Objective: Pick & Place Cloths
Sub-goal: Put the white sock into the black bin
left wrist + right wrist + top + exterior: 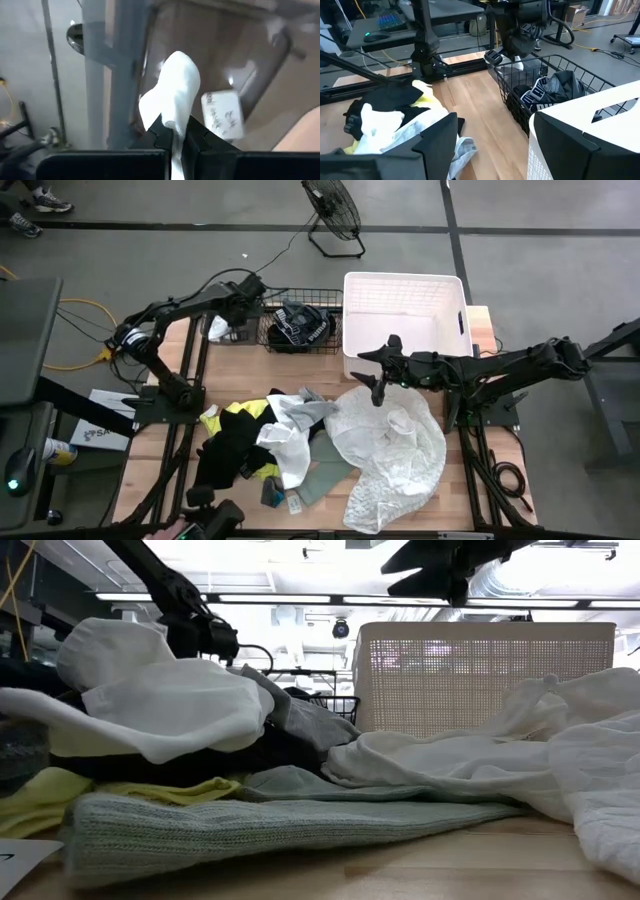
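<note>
Left hand [222,328] clamped tight on a small white cloth [172,100], poised at the 9 o'clock end of the black wire basket [300,326], which already contains a black cloth with white lettering [298,325]. Right hand [378,370] spread wide and empty, hovering at the 12 o'clock edge of the sheer white cloth [393,452], just before the white tub [405,320]. Remaining cloths [250,442] heaped mid-worktop [470,490].

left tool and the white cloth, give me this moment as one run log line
left tool: shut on small white cloth, at wire basket left end | right tool: open, empty, above sheer white cloth | tub: empty
</note>
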Robot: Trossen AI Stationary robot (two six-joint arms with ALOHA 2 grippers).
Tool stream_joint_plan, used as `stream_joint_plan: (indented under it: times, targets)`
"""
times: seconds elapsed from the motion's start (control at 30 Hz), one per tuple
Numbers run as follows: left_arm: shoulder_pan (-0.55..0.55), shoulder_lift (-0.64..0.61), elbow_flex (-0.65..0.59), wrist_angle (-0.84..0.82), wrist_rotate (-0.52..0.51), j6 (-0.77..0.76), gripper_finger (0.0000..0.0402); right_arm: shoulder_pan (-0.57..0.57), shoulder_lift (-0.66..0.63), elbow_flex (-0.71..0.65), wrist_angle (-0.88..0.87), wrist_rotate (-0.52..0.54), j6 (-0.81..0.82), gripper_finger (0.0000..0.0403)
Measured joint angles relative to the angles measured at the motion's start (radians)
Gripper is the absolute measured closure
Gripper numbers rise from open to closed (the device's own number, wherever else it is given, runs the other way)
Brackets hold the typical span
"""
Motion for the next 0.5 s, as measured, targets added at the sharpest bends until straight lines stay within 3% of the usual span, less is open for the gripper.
stream_joint_plan:
  times: [0.37, 0.5]
  targets:
    - [0.000, 0.045, 0.000, 0.023, -0.104, -0.011, 0.0398, 0.000, 0.000, 0.000, -0.002, 0.000, -0.001, 0.0149]
    - [0.000, 0.045, 0.000, 0.046, -0.090, -0.052, 0.0397, 0.000, 0.000, 0.000, -0.005, 0.000, -0.001, 0.0149]
